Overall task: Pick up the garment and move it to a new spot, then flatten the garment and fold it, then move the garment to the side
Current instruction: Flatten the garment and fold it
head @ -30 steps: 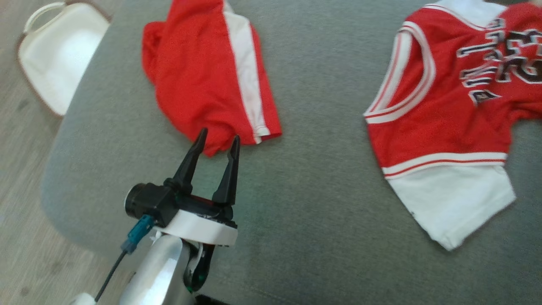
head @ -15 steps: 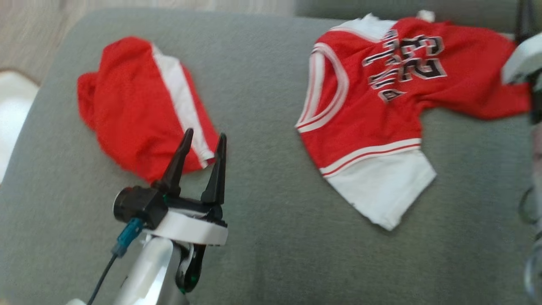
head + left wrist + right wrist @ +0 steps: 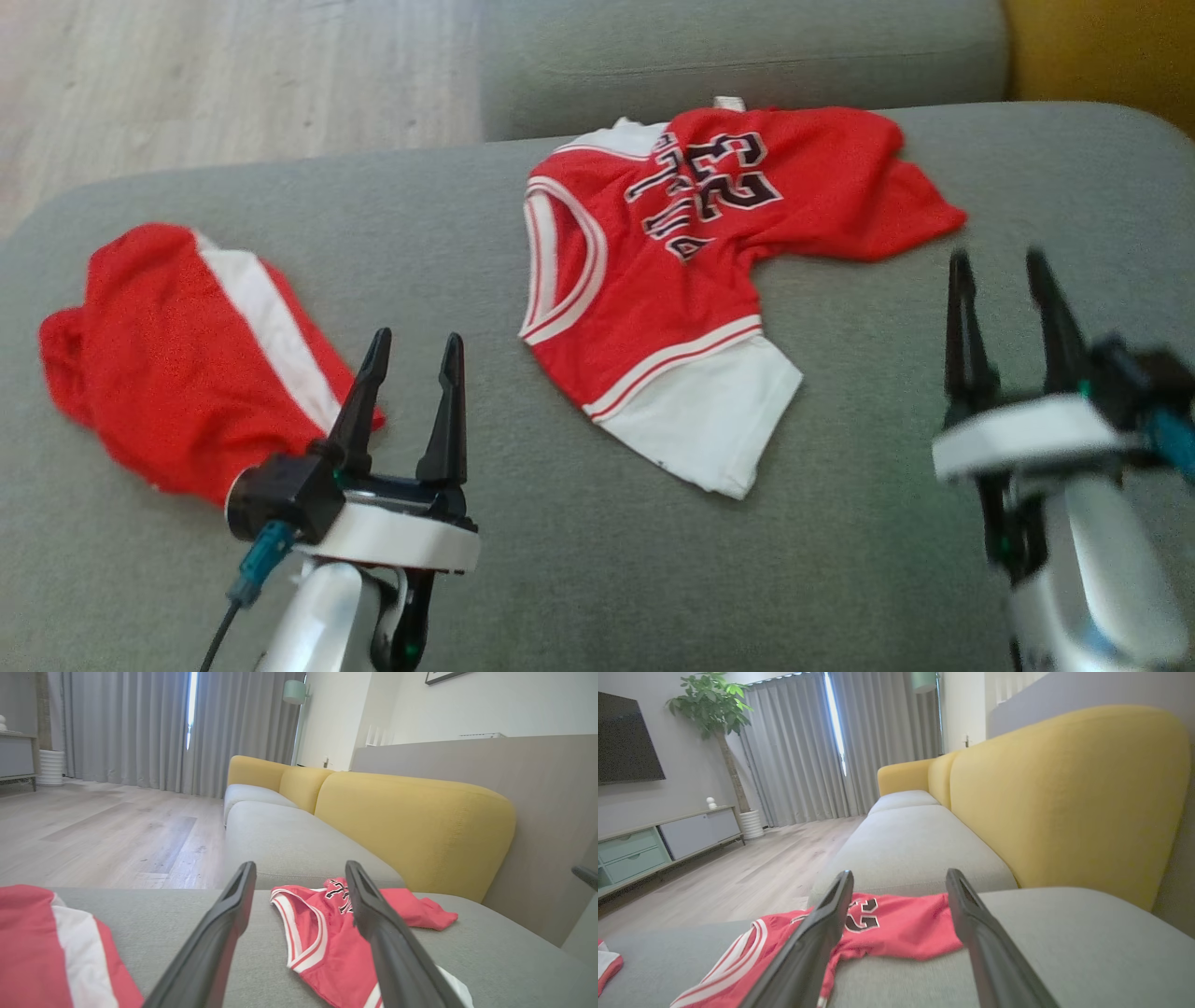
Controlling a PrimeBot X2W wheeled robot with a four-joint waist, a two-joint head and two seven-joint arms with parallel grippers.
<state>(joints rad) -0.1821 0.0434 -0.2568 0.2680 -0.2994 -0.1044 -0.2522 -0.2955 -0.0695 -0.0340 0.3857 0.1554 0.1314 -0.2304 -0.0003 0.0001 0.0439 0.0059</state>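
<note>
Head view, left to right: folded shorts (image 3: 177,364) lay at the cushion's (image 3: 579,560) left end, with the left gripper (image 3: 417,338) wide open and empty at their edge. The jersey (image 3: 691,280) lay rumpled mid-cushion. The right gripper (image 3: 997,257) hung open and empty near its right end. The jersey was probably light, limp and slippery, so pinching a shoulder or hem edge looked best. Since a second earlier the camera had swung right, and the clothes lay unmoved.

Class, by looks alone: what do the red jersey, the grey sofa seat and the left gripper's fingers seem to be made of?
The jersey looks like thin synthetic knit, perhaps polyester, matte: it lies limp and wrinkled. The sofa seat looks like woven upholstery fabric, matte, finely speckled. The left gripper's fingers look like hard black moulded plastic, faintly glossy; possibly coated metal.
</note>
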